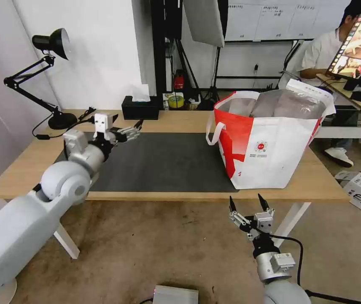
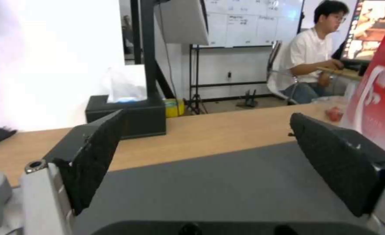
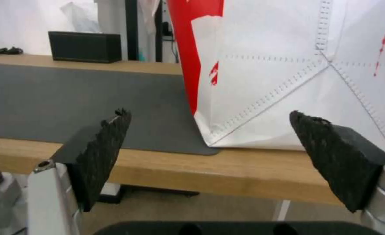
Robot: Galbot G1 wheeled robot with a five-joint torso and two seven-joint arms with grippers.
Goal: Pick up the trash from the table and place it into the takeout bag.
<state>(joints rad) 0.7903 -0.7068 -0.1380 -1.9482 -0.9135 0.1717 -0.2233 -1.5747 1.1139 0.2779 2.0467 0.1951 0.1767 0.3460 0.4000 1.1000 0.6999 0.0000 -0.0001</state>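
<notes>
Right tool (image 1: 248, 202) hangs wide and empty a little higher than the surface's (image 1: 315, 185) near edge, the bag (image 1: 269, 143) at its 12 o'clock. Left tool (image 1: 136, 128), wide, hovers over the mat (image 1: 168, 160). No trash visible outside the bag.

The takeout bag (image 1: 273, 143) hides its own floor: past the rim only silver foil lining shows, so what lies inside cannot be told. In the left wrist view the bag (image 2: 381, 88) is cut by the picture's edge, and a small red thing (image 2: 334, 113) beside it on the tabletop (image 2: 227, 127) is too blurred to name. The bag's round logo (image 1: 261, 147) carries print too small to read. The left end effector (image 1: 135, 128) points away from the head camera.
</notes>
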